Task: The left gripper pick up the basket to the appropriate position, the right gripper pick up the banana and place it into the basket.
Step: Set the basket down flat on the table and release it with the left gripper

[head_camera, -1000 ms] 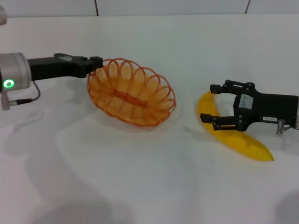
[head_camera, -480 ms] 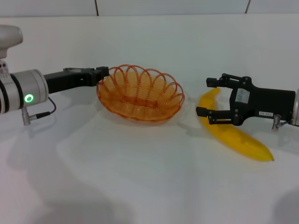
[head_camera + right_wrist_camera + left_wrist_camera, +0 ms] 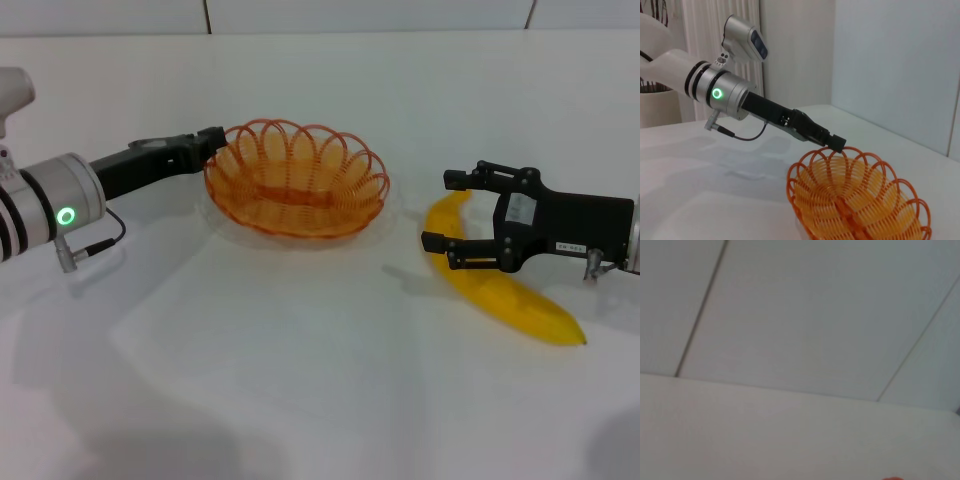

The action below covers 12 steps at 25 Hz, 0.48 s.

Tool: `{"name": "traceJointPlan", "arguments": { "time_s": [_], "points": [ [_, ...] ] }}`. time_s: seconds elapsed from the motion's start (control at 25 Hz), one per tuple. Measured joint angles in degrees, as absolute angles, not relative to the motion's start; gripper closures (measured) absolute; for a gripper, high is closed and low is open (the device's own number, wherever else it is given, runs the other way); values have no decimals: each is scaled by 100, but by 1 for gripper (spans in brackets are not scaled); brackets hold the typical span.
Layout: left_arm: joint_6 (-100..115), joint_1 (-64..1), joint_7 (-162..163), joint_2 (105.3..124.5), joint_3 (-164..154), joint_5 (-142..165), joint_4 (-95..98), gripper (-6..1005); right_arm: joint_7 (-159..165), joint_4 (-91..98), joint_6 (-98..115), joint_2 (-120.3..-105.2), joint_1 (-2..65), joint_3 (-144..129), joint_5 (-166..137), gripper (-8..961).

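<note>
The orange woven basket (image 3: 296, 180) sits level at the table's middle back; whether it touches the table I cannot tell. My left gripper (image 3: 211, 142) is shut on its left rim, which also shows in the right wrist view (image 3: 838, 142) beside the basket (image 3: 855, 200). The yellow banana (image 3: 510, 298) lies on the table at the right. My right gripper (image 3: 442, 211) is open, and its two fingers straddle the banana's far pointed end without closing on it. The left wrist view shows only wall and table.
The white table (image 3: 300, 380) stretches wide in front of the basket and banana. A tiled wall (image 3: 370, 15) runs along the back edge. The left arm's grey segment with the green light (image 3: 66, 215) is at the far left.
The basket went from tilted to level and shifted a little to the right with the left gripper. The right gripper moved slightly left over the banana's end, then held still.
</note>
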<state>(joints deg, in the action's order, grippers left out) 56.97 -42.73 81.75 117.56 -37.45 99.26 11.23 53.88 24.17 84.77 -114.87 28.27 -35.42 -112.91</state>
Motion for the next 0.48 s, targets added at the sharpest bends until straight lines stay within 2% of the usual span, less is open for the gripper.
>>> {"name": "traceJointPlan", "arguments": {
  "time_s": [0.48],
  "points": [
    [5696, -4292, 8200, 11750, -3749, 9851, 1068, 943, 5390, 2421, 8472, -11487, 2847, -3541, -11225, 64]
  ]
}}
